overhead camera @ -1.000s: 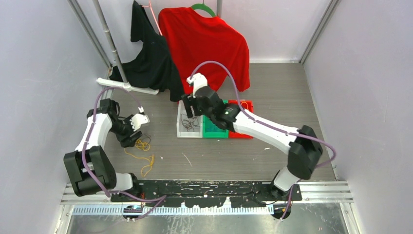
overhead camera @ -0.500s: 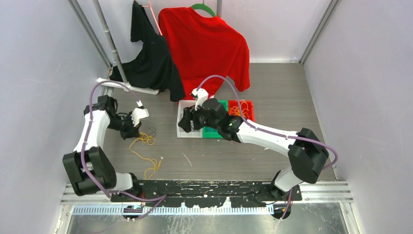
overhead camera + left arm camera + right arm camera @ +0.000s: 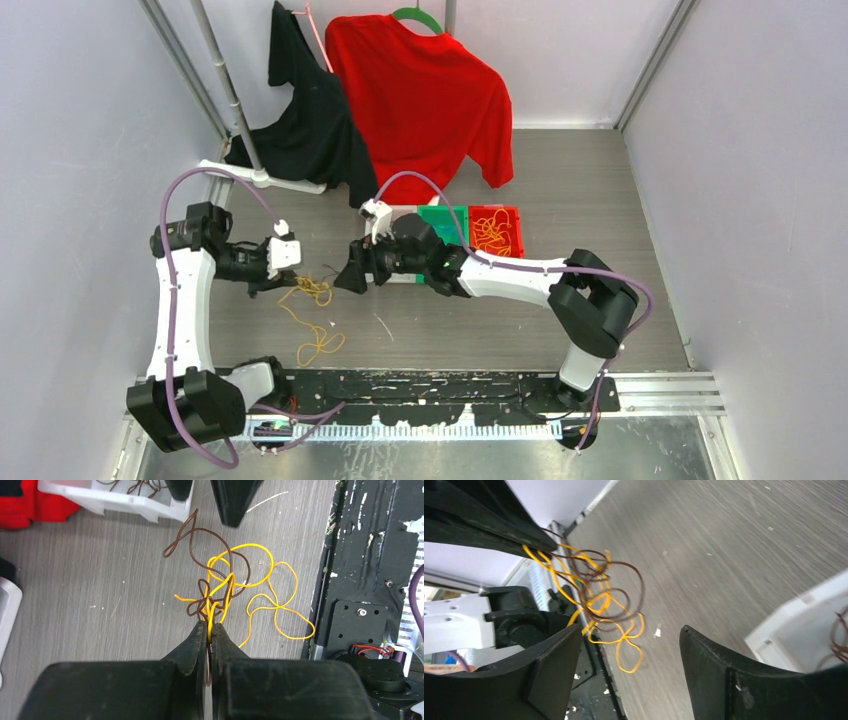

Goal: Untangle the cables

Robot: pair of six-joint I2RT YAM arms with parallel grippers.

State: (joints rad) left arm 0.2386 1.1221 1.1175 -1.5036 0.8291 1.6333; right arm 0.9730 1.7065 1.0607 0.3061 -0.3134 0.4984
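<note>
right gripper (image 3: 352, 278) swung left off white bin (image 3: 115, 502), now facing tangle. orange-yellow and brown cables (image 3: 220, 587) knotted together, left of bin, loops trailing onto table (image 3: 560, 180). left gripper (image 3: 210, 627) clenched on tangle's strands. right gripper's jaws spread wide, just beside tangle, grasping nothing.

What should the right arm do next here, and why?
Probably ease the open right gripper forward and shut its fingers on the free loop of the brown cable. The left gripper pinches the yellow cable at the tangle, so pulling the brown one away might separate them.
</note>
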